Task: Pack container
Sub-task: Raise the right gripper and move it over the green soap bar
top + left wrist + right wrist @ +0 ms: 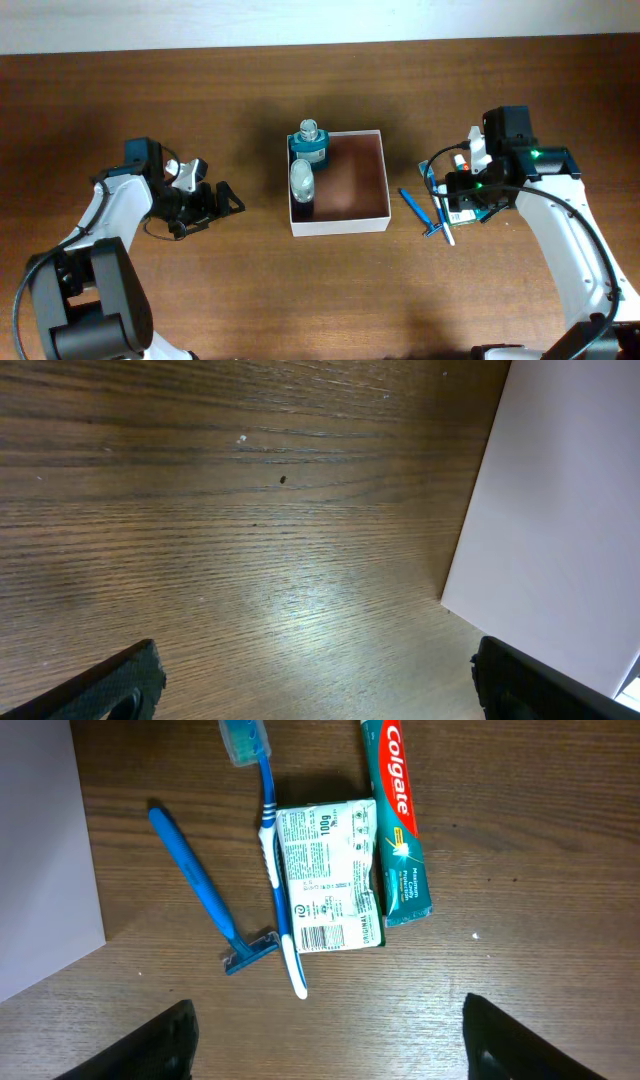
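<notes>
The container (372, 180), a shallow white-walled box with a reddish-brown inside, sits mid-table. A teal-capped bottle (309, 143) and a clear bottle (301, 180) lie along its left wall. My left gripper (215, 208) rests open left of the box, and its wrist view shows the white wall (560, 520) past its open jaws (315, 685). My right gripper (325, 1050) hangs open and empty above a blue razor (200, 885), a blue toothbrush (270, 850), a white soap box (328, 875) and a green toothpaste box (398, 815). These lie right of the container.
The toiletries (440, 210) form a tight cluster under the right gripper (462, 195), the toothbrush lying across the soap box edge. The container's white wall (40, 870) shows left of the razor. Bare wooden tabletop (330, 300) lies in front of the box.
</notes>
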Controlling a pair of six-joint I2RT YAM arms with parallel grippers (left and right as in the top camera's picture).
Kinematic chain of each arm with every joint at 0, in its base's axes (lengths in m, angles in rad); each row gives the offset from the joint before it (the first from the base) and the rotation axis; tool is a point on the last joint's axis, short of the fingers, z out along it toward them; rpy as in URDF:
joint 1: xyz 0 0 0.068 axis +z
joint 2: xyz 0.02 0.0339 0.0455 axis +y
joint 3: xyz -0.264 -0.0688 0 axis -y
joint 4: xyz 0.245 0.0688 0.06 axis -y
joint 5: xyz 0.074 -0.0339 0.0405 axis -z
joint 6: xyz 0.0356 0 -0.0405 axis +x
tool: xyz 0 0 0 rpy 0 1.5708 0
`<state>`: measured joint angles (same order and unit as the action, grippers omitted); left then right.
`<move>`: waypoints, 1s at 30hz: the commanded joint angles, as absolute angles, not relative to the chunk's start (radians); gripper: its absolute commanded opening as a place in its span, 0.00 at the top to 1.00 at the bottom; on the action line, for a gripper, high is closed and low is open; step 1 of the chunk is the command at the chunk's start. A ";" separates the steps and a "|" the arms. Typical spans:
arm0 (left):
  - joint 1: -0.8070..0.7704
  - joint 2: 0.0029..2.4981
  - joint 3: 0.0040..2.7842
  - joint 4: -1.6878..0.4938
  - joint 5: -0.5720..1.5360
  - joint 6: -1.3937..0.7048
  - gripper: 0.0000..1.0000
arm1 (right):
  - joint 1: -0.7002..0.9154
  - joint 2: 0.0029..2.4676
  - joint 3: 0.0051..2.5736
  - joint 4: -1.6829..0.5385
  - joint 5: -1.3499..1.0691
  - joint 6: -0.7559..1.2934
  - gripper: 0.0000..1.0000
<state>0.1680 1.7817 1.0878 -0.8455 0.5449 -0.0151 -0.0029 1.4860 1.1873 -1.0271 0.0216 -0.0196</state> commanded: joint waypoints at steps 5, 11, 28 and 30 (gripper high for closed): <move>0.171 1.755 1.082 -0.846 0.548 -0.003 0.01 | -0.007 1.507 1.201 -0.957 0.018 -0.012 0.27; 0.171 1.755 1.082 -0.846 0.548 -0.003 0.01 | -0.007 1.579 1.201 -0.915 0.012 -0.030 0.33; 0.171 1.755 1.082 -0.846 0.548 -0.003 0.01 | -0.007 1.785 1.201 -0.862 0.012 -0.030 0.35; 0.171 1.755 1.082 -0.846 0.548 -0.003 0.01 | -0.007 1.801 1.201 -0.855 0.020 -0.030 0.34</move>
